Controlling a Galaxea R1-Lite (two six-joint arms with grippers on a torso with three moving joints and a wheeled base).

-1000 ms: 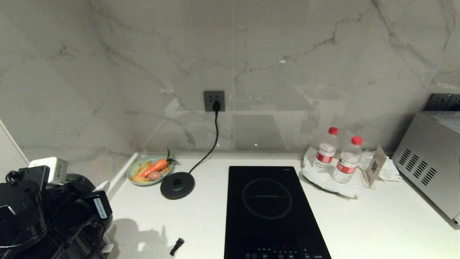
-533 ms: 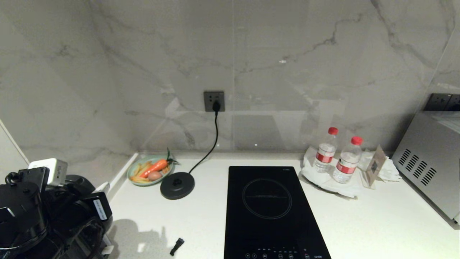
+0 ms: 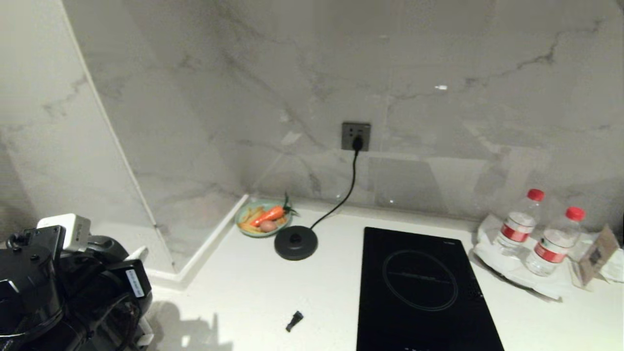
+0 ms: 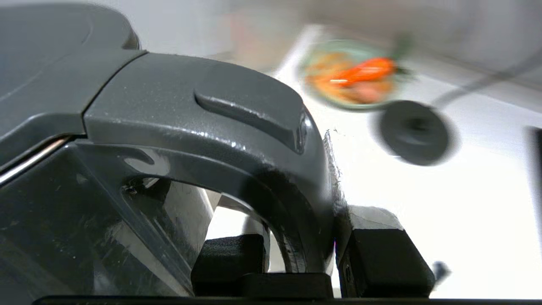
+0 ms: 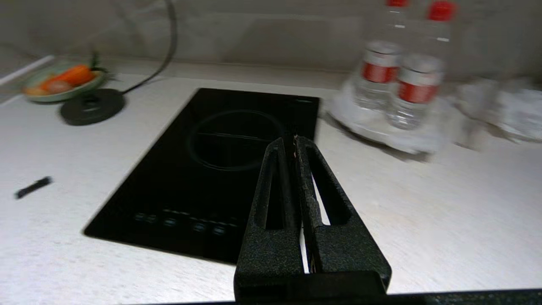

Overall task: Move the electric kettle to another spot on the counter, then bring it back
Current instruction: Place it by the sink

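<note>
The glossy black electric kettle (image 4: 190, 106) fills the left wrist view. My left gripper (image 4: 305, 254) is shut on its loop handle, one finger (image 4: 230, 258) inside the loop and the other (image 4: 381, 250) outside. In the head view the left arm (image 3: 58, 282) sits at the bottom left over the white counter (image 3: 243, 292) and hides most of the kettle. My right gripper (image 5: 292, 142) is shut with nothing in it, hanging above the near end of the hob (image 5: 211, 169); it is outside the head view.
The corded round base disc (image 3: 295, 242) stands by a green plate of vegetables (image 3: 263, 219) near the back wall. The black hob (image 3: 419, 287) lies to the right, with two water bottles (image 3: 519, 222) beyond it. A small black piece (image 3: 294, 321) lies on the counter.
The whole head view has swung to the left, so the counter scene sits further right and the microwave has left the picture. The left arm keeps its hold and its place.
</note>
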